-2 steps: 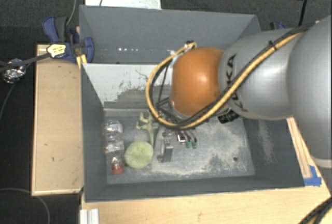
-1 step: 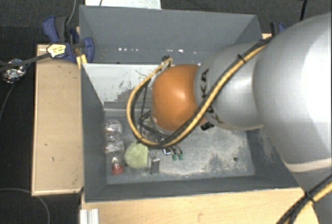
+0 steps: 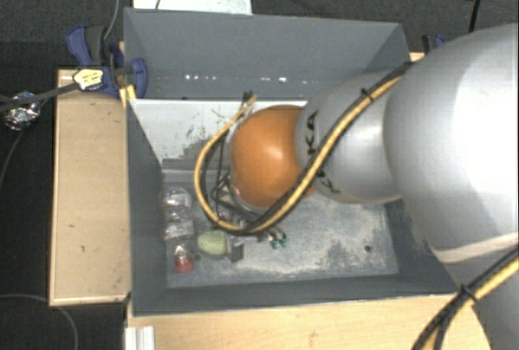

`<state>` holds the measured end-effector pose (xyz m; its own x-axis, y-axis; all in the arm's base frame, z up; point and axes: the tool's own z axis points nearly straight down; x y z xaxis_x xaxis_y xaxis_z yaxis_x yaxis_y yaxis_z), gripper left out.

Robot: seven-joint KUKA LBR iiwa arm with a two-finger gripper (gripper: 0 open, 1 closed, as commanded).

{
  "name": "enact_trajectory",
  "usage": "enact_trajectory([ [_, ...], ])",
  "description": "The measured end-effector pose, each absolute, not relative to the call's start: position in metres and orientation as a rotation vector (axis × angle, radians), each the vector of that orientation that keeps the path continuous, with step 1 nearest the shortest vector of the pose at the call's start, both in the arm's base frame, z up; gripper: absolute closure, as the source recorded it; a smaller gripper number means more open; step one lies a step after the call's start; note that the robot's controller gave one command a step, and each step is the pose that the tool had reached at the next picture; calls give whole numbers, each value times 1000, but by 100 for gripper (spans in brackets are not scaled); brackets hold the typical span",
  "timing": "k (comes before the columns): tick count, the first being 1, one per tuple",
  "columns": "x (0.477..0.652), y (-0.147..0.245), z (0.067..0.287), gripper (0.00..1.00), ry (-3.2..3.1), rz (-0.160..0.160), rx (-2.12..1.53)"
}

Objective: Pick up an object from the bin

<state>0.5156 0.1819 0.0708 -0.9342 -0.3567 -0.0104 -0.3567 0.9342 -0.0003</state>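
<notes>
Pale green lump (image 3: 212, 243), clear wrapper (image 3: 175, 209), red piece (image 3: 183, 262)

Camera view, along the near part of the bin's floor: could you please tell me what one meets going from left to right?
From the left: clear crumpled plastic piece → pale green rounded lump → small dark green bit → bare speckled floor of the bin.

Overhead light glints along the bin's (image 3: 268, 57) back wall and sheens the silver arm (image 3: 454, 146).
</notes>
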Motion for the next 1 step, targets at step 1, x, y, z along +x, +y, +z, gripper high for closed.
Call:
enact_trajectory([
  [1,516,182,71,100,3080,2,-566],
])
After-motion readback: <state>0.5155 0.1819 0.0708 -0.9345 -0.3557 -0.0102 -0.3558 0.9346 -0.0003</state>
